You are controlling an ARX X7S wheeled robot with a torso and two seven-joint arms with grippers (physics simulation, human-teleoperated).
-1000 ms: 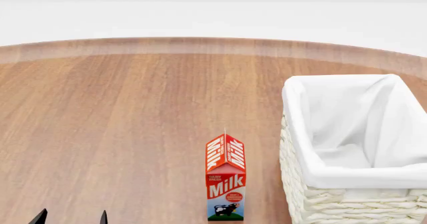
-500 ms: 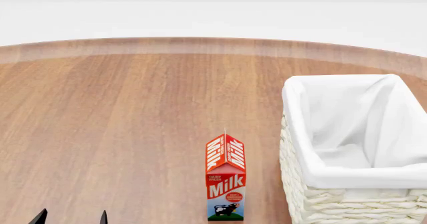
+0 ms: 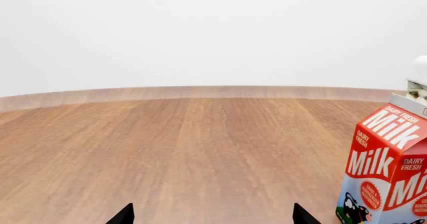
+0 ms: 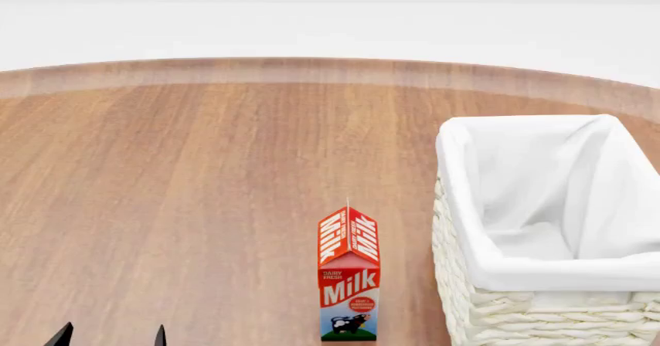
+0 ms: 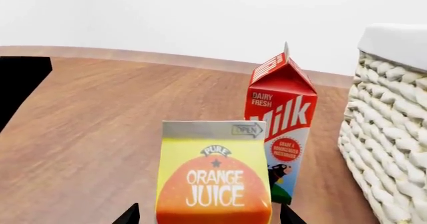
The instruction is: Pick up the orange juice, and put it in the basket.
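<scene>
The orange juice (image 5: pixel 213 176), a yellow-and-orange carton, shows only in the right wrist view, upright and close in front of the camera. My right gripper (image 5: pixel 208 215) is open, with one fingertip on each side of the carton's lower part and a small gap at each. The head view shows neither this gripper nor the juice. The basket (image 4: pixel 484 273), white wicker with a cloth lining, stands at the right of the head view and holds nothing visible. My left gripper (image 4: pixel 110 336) is open low at the left, with nothing between its fingers (image 3: pixel 123 215).
A red-and-white milk carton (image 4: pixel 348 276) stands upright just left of the basket, right behind the juice (image 5: pixel 283 119) and beside the basket wall (image 5: pixel 387 134). It also stands off to one side of the left gripper (image 3: pixel 387 169). The round wooden table (image 4: pixel 206 168) spreads left and far.
</scene>
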